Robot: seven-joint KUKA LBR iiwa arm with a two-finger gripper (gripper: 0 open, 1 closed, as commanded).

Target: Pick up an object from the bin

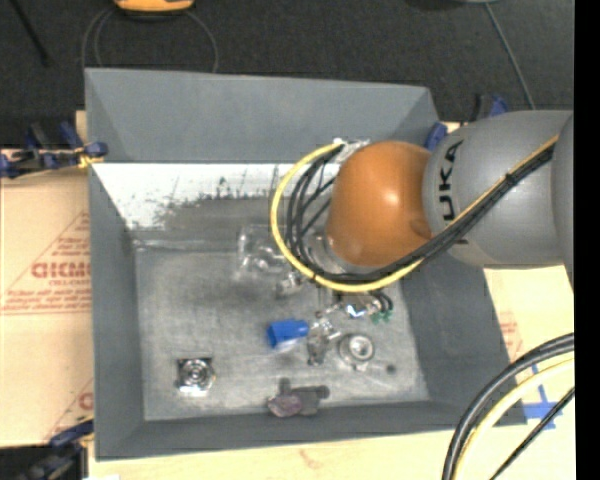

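My gripper [322, 338] reaches down below the orange wrist cover, in the middle right of the bin floor. A small blue block [285, 334] lies right beside it on its left, touching or nearly touching it. A round shiny metal ring [358, 348] lies just to the right of the gripper. A small green-and-white piece [380, 313] sits a little above that ring, partly under the wrist.
A dark purplish flat piece [298, 400] lies near the front wall. A small silver metal part [194, 374] rests at the front left. A clear plastic thing [256, 253] lies toward the back, left of the arm's cables.
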